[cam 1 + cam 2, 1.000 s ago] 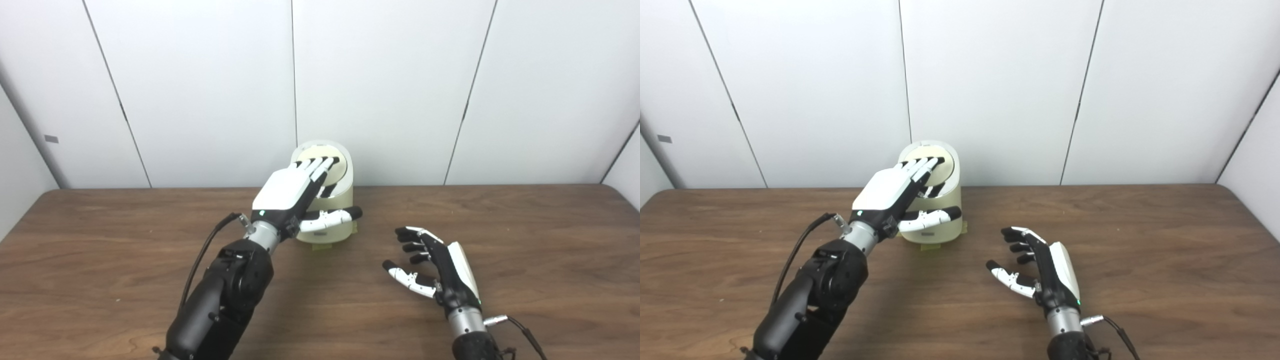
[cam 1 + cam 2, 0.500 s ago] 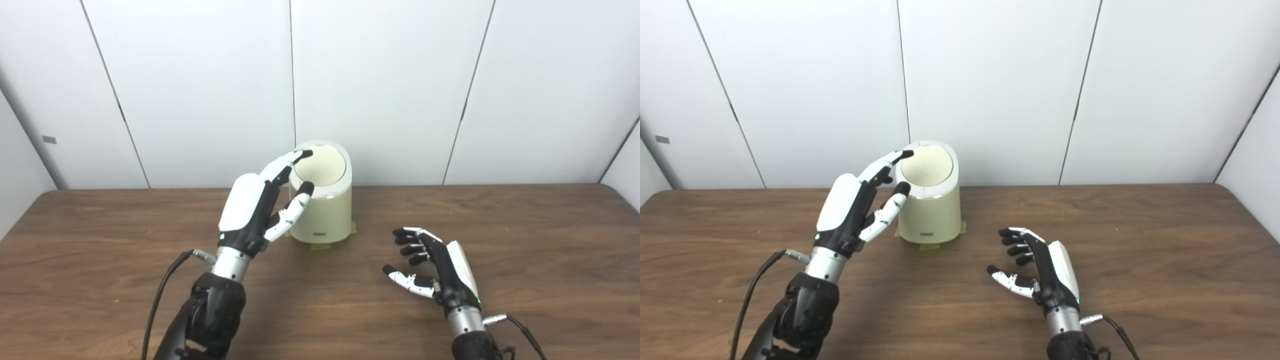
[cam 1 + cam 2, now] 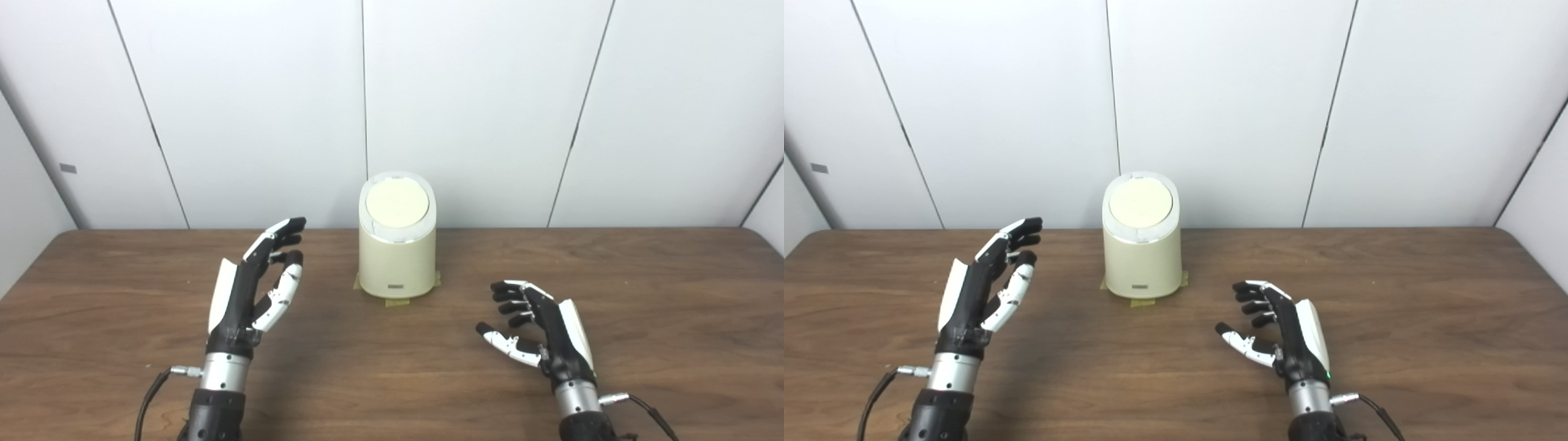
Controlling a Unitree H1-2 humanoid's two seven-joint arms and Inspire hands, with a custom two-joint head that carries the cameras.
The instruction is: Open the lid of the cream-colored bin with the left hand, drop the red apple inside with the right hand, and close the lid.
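Inspection of the table (image 3: 392, 392): found the cream bin (image 3: 397, 263) upright at the far middle, close before the wall (image 3: 478, 92), with strips of tape (image 3: 395, 301) at its foot. Found the round lid (image 3: 396, 203) down and flush in its sloped rim, tilted toward the cameras. Saw no apple on the wood or in either hand; could not tell whether one sat inside, given the shut lid. Found the left hand (image 3: 248, 294) up clear of the table, to the left of the bin and somewhat nearer the robot, with fingers (image 3: 275, 236) partly curled toward the thumb, empty, palm turned toward the bin. Found the right hand (image 3: 545, 334) lower, close over the wood, to the right of the bin and nearer the robot, with fingers loosely curled but apart, likewise empty. Judged the left hand the nearer of the two to the lid: up, rightward and away from its fingertips. Judged the bin's long axis vertical, so expected any reach for the lid to need an approach over the rim. Compared views: noted in the right eye view a small green light (image 3: 1328, 375) by the right wrist and more of the table's far right corner; made out neither as well in the left eye view.
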